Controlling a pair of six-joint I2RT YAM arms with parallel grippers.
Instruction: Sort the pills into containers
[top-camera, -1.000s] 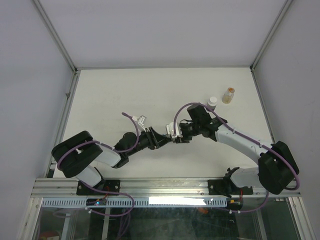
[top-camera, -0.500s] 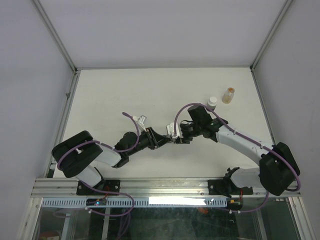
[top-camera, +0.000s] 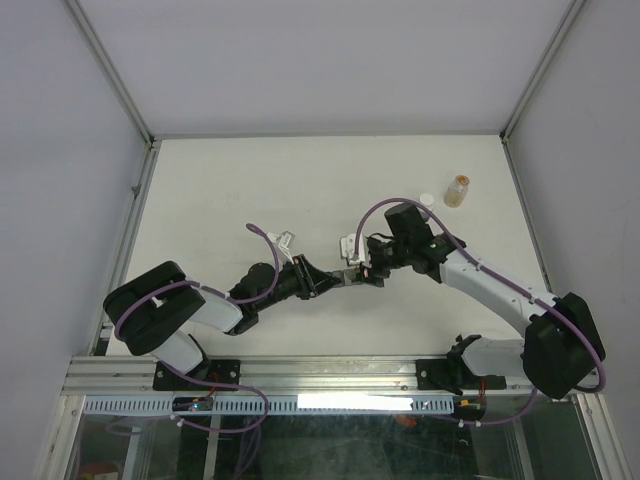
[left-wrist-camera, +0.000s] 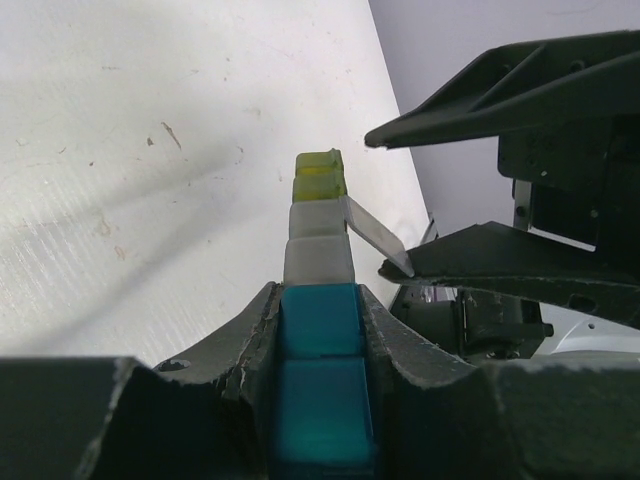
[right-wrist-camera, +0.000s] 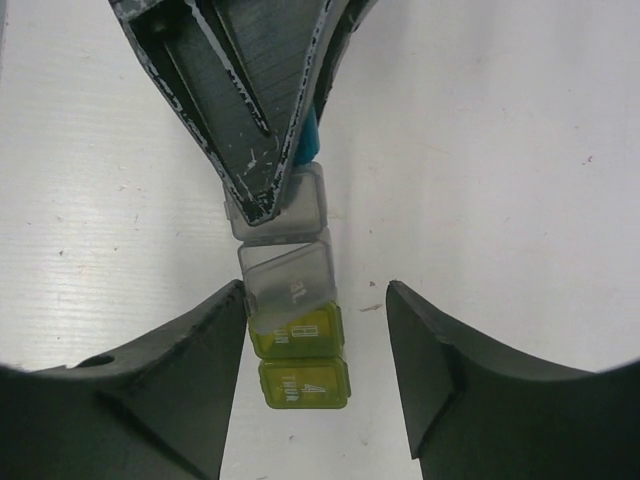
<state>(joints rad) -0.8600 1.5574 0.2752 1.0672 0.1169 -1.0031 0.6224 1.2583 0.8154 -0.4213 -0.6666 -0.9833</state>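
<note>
The containers (left-wrist-camera: 318, 250) are a joined strip of small square compartments running teal, grey, then yellow-green. My left gripper (left-wrist-camera: 318, 300) is shut on the teal end, holding the strip well above the table. One grey lid (left-wrist-camera: 372, 232) stands flipped up. In the right wrist view the yellow-green end (right-wrist-camera: 298, 362) lies between the spread fingers of my right gripper (right-wrist-camera: 315, 300), which is open; its left finger (right-wrist-camera: 205, 350) sits against the strip's edge. From above, left gripper (top-camera: 338, 277) and right gripper (top-camera: 362, 268) meet at the strip (top-camera: 350, 273). No pills are in view.
A white-capped bottle (top-camera: 427, 200) stands behind the right arm, partly hidden by it. A small amber bottle (top-camera: 459, 189) stands just right of it near the table's back right. The table (top-camera: 230, 190) has metal rails along its edges.
My left gripper has shut on the teal end of the strip. My right gripper has opened wider and its arm has shifted slightly right and back.
</note>
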